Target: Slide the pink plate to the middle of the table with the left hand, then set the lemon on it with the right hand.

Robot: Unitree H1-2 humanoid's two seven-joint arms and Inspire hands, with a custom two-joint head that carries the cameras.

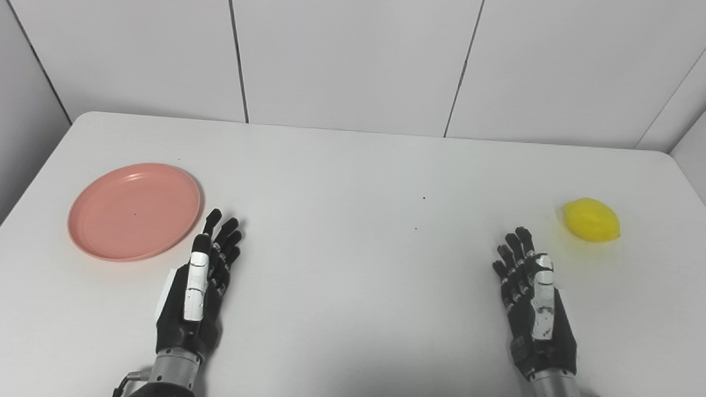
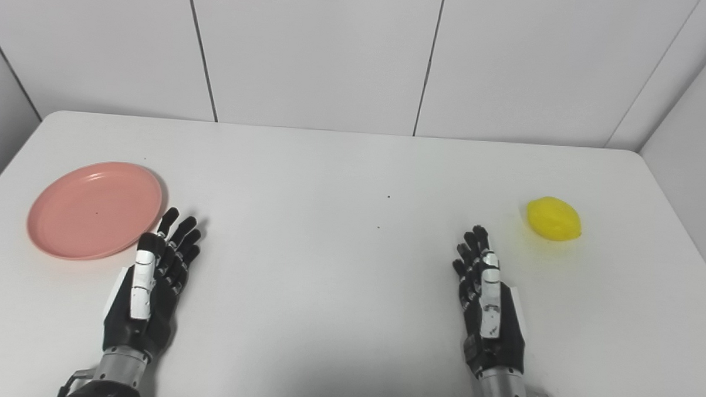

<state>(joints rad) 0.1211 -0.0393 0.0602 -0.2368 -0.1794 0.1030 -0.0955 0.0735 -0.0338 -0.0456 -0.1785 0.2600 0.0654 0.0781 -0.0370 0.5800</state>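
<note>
Nearest you, both black robot hands lie low over the white tabletop [image 1: 353,181], arms coming in from the bottom edge. Your left hand [image 1: 200,290] holds nothing; its fingers [image 1: 225,241] are stretched forward and slightly spread, with the tips close to the near right rim of the round, shallow pink plastic plate [image 1: 134,211] but not touching it. You can see the plate sitting flat on the left side of the table, well away from the middle, with nothing on it. Your right hand [image 2: 489,312] is likewise empty, fingers extended and apart, pointing away from you. You find the glossy yellow oval lemon [image 2: 554,218] resting on the table on the far right, just beyond and to the right of those fingertips, clear of the hand. Between the two hands the table surface shows only a couple of tiny dark specks [image 1: 424,197].
</note>
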